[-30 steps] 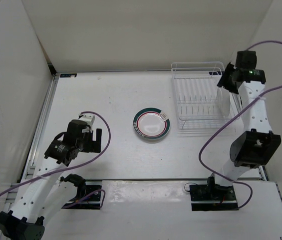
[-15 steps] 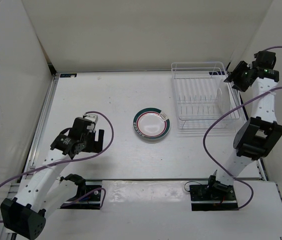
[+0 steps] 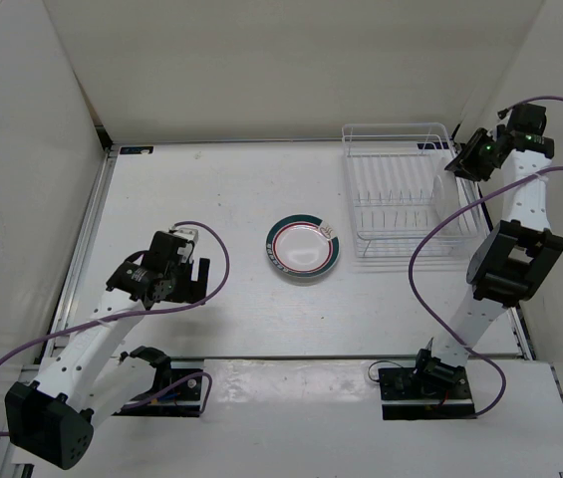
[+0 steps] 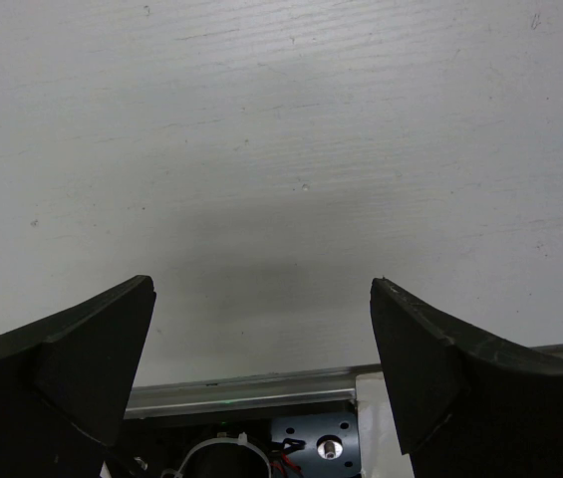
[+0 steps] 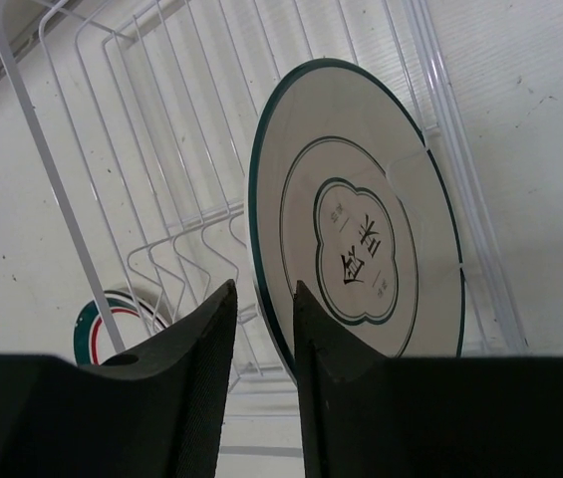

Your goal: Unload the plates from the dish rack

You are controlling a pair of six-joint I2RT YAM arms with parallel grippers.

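Observation:
A white plate with a green-and-red rim band (image 3: 303, 248) lies flat on the table, left of the white wire dish rack (image 3: 401, 189). A second plate with a thin dark rim and a grey centre motif (image 5: 361, 229) stands leaning in the rack (image 5: 50, 174). My right gripper (image 3: 465, 162) hovers at the rack's far right end. In the right wrist view its fingers (image 5: 261, 299) stand a narrow gap apart, and the plate's lower rim runs just past the tips and behind the right finger. My left gripper (image 3: 193, 277) is wide open and empty (image 4: 261, 329) over bare table.
The green-rimmed plate also peeks in at the lower left of the right wrist view (image 5: 92, 324). The table's near metal rail (image 4: 251, 390) lies under the left gripper. White walls close in the table on three sides.
My right gripper has come down a little at the rack's right end and shifted slightly sideways. My left arm has shifted slightly. Neither plate has moved.

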